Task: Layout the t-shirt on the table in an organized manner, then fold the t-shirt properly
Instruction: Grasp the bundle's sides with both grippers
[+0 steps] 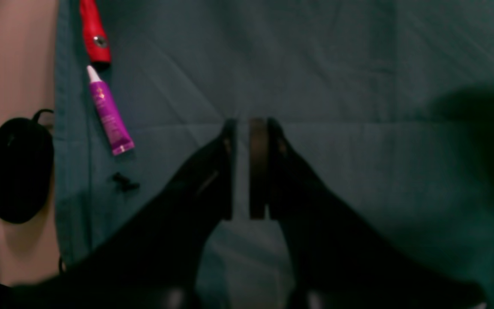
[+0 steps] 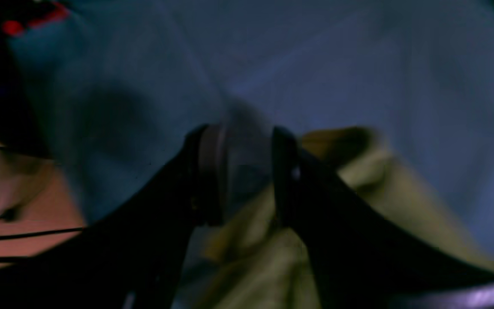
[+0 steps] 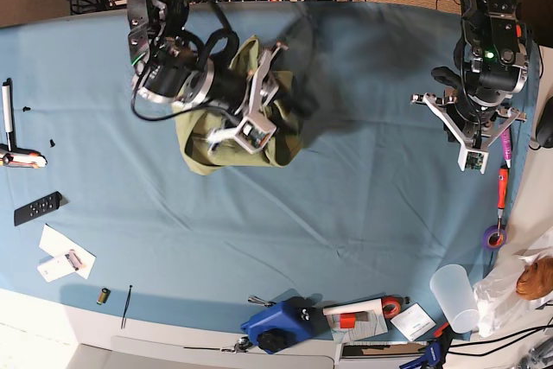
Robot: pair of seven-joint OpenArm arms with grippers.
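The olive-green t-shirt (image 3: 203,149) lies bunched in a heap on the blue-clothed table (image 3: 346,213), left of centre toward the back. My right gripper (image 3: 289,97) hovers over the heap's right side. In the right wrist view the right gripper (image 2: 242,133) is open, with blue cloth showing between its fingers and the t-shirt (image 2: 380,193) below and to the right of them. My left gripper (image 3: 473,131) hangs over bare cloth at the right end, far from the shirt. Seen from the left wrist, the left gripper (image 1: 247,124) is shut to a thin slit with nothing in it.
A purple tube (image 1: 109,116), a red tool (image 1: 94,32) and a black round object (image 1: 17,169) lie near the left arm at the table's edge. A plastic cup (image 3: 454,295), a blue tool (image 3: 281,326) and a remote (image 3: 37,207) sit along the front and left.
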